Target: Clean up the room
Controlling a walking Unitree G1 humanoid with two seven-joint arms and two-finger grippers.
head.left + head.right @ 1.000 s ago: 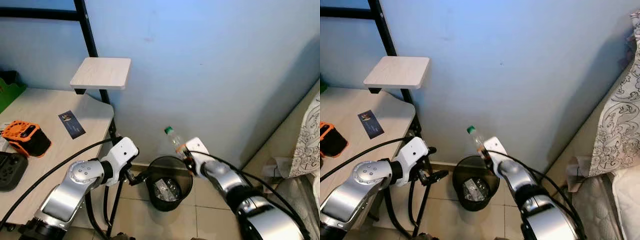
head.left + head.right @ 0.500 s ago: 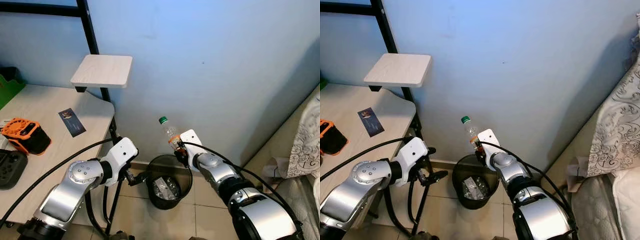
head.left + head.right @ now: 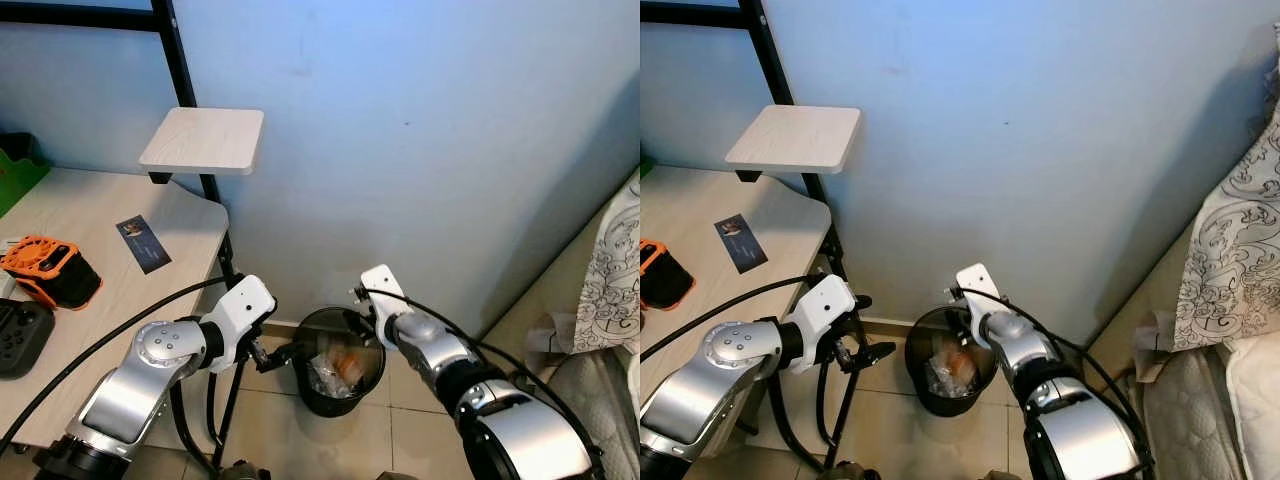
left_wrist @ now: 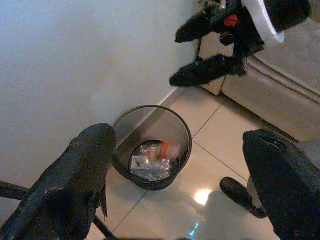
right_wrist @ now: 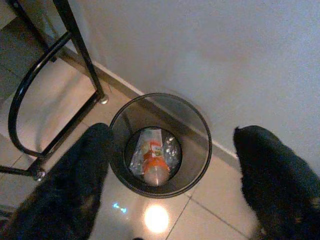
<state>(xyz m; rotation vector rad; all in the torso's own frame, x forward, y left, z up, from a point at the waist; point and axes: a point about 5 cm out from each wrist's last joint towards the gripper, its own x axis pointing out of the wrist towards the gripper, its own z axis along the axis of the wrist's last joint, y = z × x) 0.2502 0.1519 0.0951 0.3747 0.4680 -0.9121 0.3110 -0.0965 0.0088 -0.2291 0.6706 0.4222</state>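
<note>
We look down on a black bin (image 3: 338, 362) standing on the tiled floor (image 3: 410, 440) against the blue wall (image 3: 430, 130). A bottle (image 5: 152, 164) with an orange label lies inside the bin on top of clear crumpled wrappers (image 5: 167, 150), its lower end toward us in the right wrist view.

The right gripper (image 3: 362, 312) hangs directly above the bin's rim, its jaws spread wide and holding nothing; the right wrist view shows the two black fingers (image 5: 82, 180) framing the bin mouth on either side.

The left gripper (image 3: 283, 353) sits just beside the bin on its left, close to the rim. Its jaws are also wide apart and empty, as the left wrist view shows with the bin between the two fingers (image 4: 75, 180).

The counter (image 3: 90, 260) stands to the left, with a small raised shelf (image 3: 203, 141) fixed to a black post (image 3: 185, 95). On the counter we note a dark card (image 3: 143, 245), an orange and black device (image 3: 50, 272) and a black controller (image 3: 18, 338). Patterned bedding (image 3: 1230, 240) appears at the far right.
</note>
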